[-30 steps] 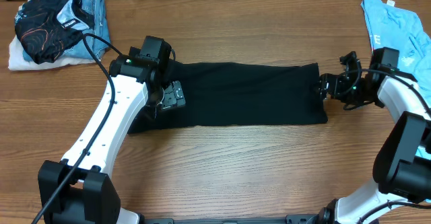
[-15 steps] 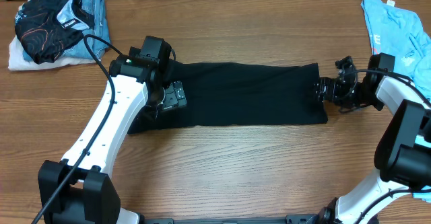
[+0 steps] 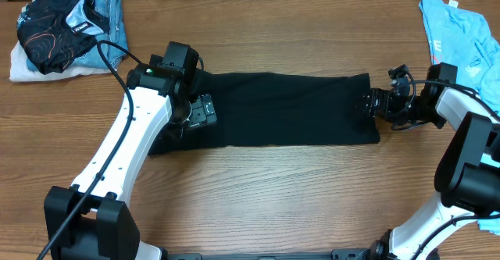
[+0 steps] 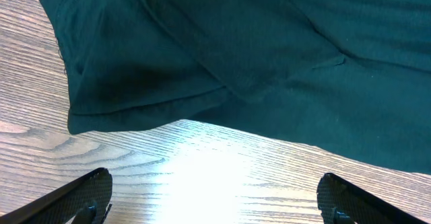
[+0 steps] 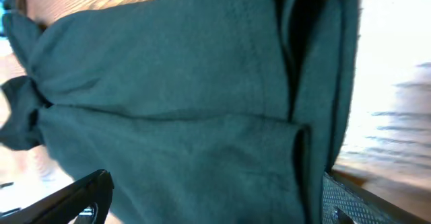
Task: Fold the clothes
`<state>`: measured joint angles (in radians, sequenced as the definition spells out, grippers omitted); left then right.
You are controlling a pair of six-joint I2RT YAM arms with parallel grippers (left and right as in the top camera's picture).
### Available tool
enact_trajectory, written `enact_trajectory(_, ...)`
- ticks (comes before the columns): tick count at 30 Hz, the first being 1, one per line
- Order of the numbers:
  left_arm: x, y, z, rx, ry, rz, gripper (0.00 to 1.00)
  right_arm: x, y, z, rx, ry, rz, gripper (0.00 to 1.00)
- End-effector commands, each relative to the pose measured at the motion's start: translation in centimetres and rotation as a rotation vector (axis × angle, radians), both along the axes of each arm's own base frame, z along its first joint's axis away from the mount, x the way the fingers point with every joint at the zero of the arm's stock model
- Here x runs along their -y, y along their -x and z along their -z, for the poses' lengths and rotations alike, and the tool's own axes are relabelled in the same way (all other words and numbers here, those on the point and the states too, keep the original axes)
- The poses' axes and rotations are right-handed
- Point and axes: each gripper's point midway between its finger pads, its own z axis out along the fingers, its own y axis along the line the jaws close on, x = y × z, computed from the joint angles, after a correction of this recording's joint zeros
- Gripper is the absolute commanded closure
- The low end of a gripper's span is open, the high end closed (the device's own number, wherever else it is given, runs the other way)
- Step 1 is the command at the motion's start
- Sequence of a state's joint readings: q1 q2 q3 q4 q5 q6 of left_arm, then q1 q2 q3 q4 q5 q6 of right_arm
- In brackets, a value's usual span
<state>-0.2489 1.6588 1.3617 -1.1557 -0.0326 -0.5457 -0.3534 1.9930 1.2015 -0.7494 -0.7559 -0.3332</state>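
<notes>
Black T-shirt lies as a long folded band on the bench. Left end effector & right end effector sit at opp. ends, both wide open, holding nothing. Best bet: pinch all layers at the hems, lift evenly.

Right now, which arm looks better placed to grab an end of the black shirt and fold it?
Probably the right: the right gripper stands open with the black shirt between its fingers. The left gripper, open too, has bare table between its fingers, cloth beyond.
</notes>
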Motion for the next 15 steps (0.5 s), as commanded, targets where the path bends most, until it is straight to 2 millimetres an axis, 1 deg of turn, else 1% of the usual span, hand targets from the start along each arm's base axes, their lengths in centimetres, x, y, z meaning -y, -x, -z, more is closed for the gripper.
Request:
enact_trajectory(1,0.4,0.2,0.1,-0.004,0.01,0.028,0.0,-0.3,1.7,2.9,-0.112,-0.002,-0.001,0.03)
enact_trajectory(3,0.4,0.2,0.1,-0.004,0.009,0.028,0.0,-0.4,1.9,3.1,-0.124,-0.007,0.0,0.25)
enact_trajectory(5,0.4,0.2,0.1,-0.005,0.009,0.028,0.0,-0.4,1.9,3.4,-0.135,-0.008,0.005,0.42)
enact_trajectory(7,0.4,0.2,0.1,-0.005,0.009,0.028,0.0,-0.4,1.9,3.4,-0.136,-0.008,0.007,0.55)
enact_trajectory(10,0.4,0.2,0.1,-0.005,0.009,0.028,0.0,-0.2,1.7,3.5,-0.144,-0.007,0.027,0.68)
enact_trajectory(12,0.4,0.2,0.1,-0.005,0.009,0.028,0.0,0.1,1.6,3.7,-0.165,0.008,0.056,0.88)
enact_trajectory(13,0.4,0.2,0.1,-0.005,0.008,0.028,0.0,0.3,1.6,3.8,-0.174,0.012,0.069,0.96)
enact_trajectory(15,0.4,0.2,0.1,-0.005,0.008,0.028,0.0,0.8,1.3,3.9,-0.191,0.035,0.097,0.96)
